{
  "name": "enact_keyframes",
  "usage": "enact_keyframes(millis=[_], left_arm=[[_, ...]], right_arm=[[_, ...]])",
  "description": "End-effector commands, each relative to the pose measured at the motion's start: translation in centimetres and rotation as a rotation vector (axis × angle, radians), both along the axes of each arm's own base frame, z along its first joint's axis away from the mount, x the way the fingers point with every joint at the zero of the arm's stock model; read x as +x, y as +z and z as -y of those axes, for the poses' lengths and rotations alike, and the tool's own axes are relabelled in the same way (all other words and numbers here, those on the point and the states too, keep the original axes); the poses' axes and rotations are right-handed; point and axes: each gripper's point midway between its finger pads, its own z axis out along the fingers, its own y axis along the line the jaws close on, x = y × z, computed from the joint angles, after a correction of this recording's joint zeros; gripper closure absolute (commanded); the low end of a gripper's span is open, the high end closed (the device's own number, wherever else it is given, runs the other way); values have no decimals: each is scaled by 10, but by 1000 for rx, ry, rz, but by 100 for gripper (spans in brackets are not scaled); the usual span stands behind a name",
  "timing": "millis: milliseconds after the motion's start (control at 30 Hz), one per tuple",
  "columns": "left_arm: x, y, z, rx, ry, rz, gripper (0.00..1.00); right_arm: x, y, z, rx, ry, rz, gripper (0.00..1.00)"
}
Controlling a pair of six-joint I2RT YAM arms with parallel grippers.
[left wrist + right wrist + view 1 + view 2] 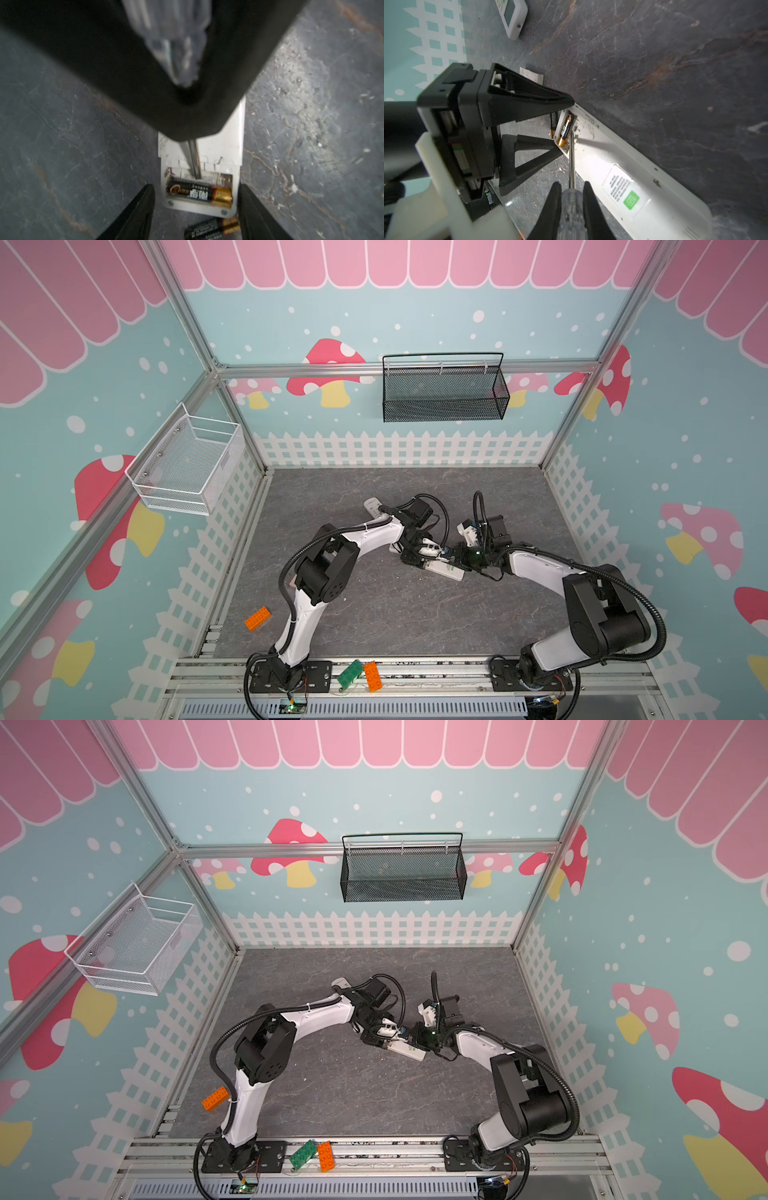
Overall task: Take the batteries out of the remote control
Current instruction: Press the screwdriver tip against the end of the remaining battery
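Note:
A white remote control [446, 570] [612, 166] lies face down mid-table with the battery bay at its end uncovered. One of the batteries [199, 194] [565, 129], black and gold, sits in the bay. Another [212, 228] [553, 122] lies on the table just past that end. My left gripper [424, 560] [196, 187] is open and straddles the end. One finger is against the remote's side, and a thin gap shows at the other. My right gripper [459, 551] [572, 185] is shut on a clear-handled screwdriver [572, 199]. The screwdriver's tip rests in the bay beside the battery.
A second white remote [374, 506] [513, 18] lies further back, with a small white cover [532, 75] near it. An orange brick [257, 618] sits front left; a green brick [351, 672] and another orange one [372, 676] sit on the front rail. A white basket [187, 466] and a black basket [444, 393] hang on the walls.

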Motion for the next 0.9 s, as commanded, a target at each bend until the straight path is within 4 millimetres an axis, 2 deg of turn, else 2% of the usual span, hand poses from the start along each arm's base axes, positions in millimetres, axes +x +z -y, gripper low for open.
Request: enact_keyframes(millis=[0, 133, 300, 500, 667, 867], left_arm=[[-8, -37, -33, 191, 61, -58, 33], [-10, -40, -36, 203, 63, -65, 28], [-20, -44, -27, 182, 28, -91, 27], [-22, -46, -23, 184, 35, -114, 34], [-33, -52, -28, 223, 20, -153, 34], [-33, -53, -29, 233, 26, -165, 35]], right_arm=[[-2, -7, 6, -38, -14, -43, 100], [-3, -10, 8, -51, -19, -44, 100], [-7, -11, 5, -16, -25, -54, 100], [-16, -8, 6, -14, -20, -61, 100], [-24, -11, 6, -16, -9, -90, 100], [-24, -15, 3, -5, -20, -105, 100]])
